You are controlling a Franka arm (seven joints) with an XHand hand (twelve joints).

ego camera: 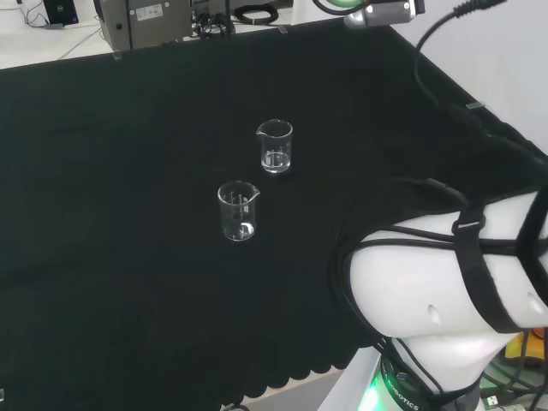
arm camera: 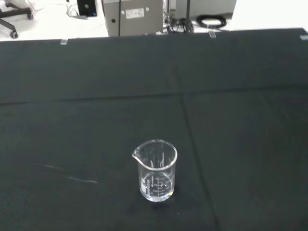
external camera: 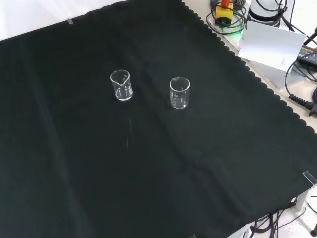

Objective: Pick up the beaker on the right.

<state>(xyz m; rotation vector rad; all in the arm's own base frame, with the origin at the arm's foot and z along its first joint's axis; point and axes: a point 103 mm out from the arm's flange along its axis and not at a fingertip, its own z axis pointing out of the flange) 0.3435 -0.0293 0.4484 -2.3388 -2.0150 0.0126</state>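
Two clear glass beakers, one holding a little clear liquid, stand upright on the black cloth, a short way apart. In the head view one beaker (ego camera: 275,146) is farther off and a little to the right, and the other beaker (ego camera: 237,211) is nearer and to the left. In the front view they stand side by side: the left beaker (external camera: 121,85) and the right beaker (external camera: 179,92). The wrist view looks down from a distance on a single beaker (arm camera: 156,170) with a spout and printed marks. Nothing touches either beaker.
The arm's white links (ego camera: 445,274), wrapped in black cables, are at the head view's lower right. A grey box (ego camera: 145,21) and cables lie beyond the cloth's far edge. In the front view a white panel (external camera: 270,44) and cables sit past the scalloped cloth edge (external camera: 257,79).
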